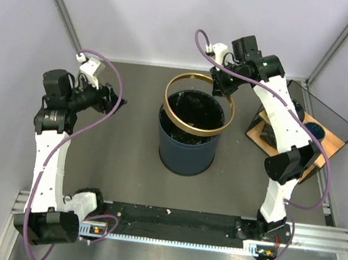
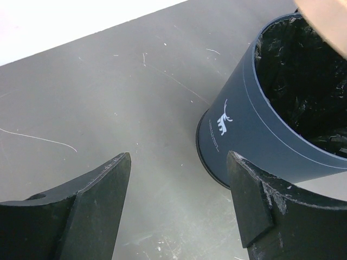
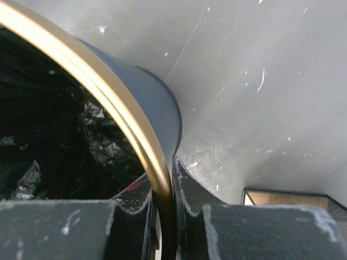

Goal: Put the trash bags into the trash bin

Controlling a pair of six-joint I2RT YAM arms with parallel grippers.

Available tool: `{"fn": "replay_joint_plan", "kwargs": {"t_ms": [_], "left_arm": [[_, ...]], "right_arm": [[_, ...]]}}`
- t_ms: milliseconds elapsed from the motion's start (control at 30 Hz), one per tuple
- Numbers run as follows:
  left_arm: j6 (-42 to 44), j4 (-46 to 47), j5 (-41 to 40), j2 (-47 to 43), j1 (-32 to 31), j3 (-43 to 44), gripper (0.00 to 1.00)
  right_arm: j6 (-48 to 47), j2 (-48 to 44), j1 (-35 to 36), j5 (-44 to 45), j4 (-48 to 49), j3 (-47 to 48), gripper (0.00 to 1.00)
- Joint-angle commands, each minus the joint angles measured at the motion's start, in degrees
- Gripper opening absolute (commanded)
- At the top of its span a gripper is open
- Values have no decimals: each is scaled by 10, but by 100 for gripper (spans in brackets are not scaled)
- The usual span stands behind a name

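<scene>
We see of the trash bag (image 1: 192, 110) only crinkled, glossy black film inside the trash bin (image 1: 185, 155). We cannot tell how deep it reaches or whether its edge is folded over the top of the bin. In the top view the gold ring (image 1: 165, 100) crosses in front of the bin's mouth and hides part of it. The ring is tilted and does not lie flat on the bin. The right gripper (image 1: 222, 85) is at the far side of the ring, but from above its fingers are hard to make out.

The right wrist view is clearer. One finger stands on each side of the gold ring (image 3: 116, 111) and presses against it, so the right gripper (image 3: 165, 176) pinches the ring. A mesh box (image 3: 287, 196) is cut off at the lower right corner.

The left wrist view shows the top edge of the trash bin (image 2: 244, 135) with no gold on it, and a blurred tan shape (image 2: 325, 21) that we cannot identify. The left gripper (image 2: 179, 162) has its jaws wide apart with nothing between them, over the bare table (image 1: 120, 155) to the left of the bin.

Only the top view shows the small blue bowl (image 1: 315, 129) in the mesh box at the right.
</scene>
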Motion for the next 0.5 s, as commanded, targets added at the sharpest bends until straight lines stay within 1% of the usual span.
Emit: {"fn": "replay_joint_plan", "kwargs": {"t_ms": [0, 100, 267, 467], "left_arm": [[6, 12, 1, -1, -1, -2, 77], [9, 10, 2, -3, -1, -3, 77], [4, 15, 6, -3, -1, -9, 77], [8, 11, 4, -8, -1, -11, 78]], "right_arm": [[9, -20, 2, -3, 8, 57, 4], [5, -27, 2, -14, 3, 61, 5], [-6, -35, 22, -13, 5, 7, 7], [-18, -13, 23, 5, 9, 12, 7]]}}
